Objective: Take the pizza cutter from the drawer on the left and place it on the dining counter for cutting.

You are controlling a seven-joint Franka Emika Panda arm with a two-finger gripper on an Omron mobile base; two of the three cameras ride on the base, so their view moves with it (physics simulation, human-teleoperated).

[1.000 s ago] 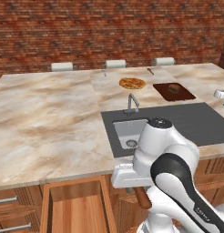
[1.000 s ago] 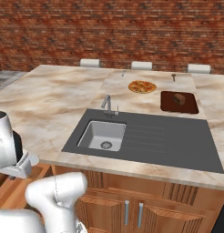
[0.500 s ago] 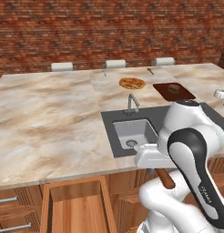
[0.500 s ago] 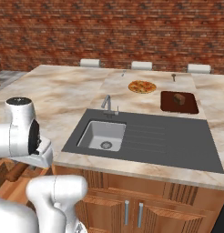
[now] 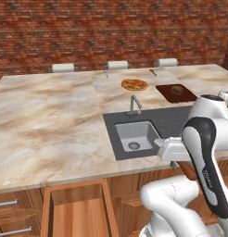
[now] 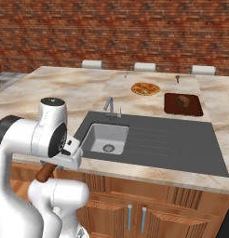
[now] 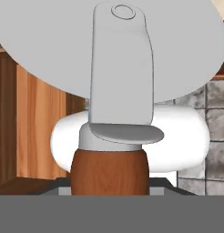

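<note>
Hand view shows you the gripper (image 7: 109,193) clamped part-way closed on the reddish-brown handle of the pizza cutter (image 7: 118,82), its grey wheel filling the top, held below the front edge of the dining counter (image 5: 51,125), in front of the sink.

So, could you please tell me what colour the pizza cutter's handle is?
Reddish-brown wood; the pizza cutter shows best in the hand view.

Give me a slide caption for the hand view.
Hand gripping the pizza cutter by its wooden handle, grey blade up front.
</note>
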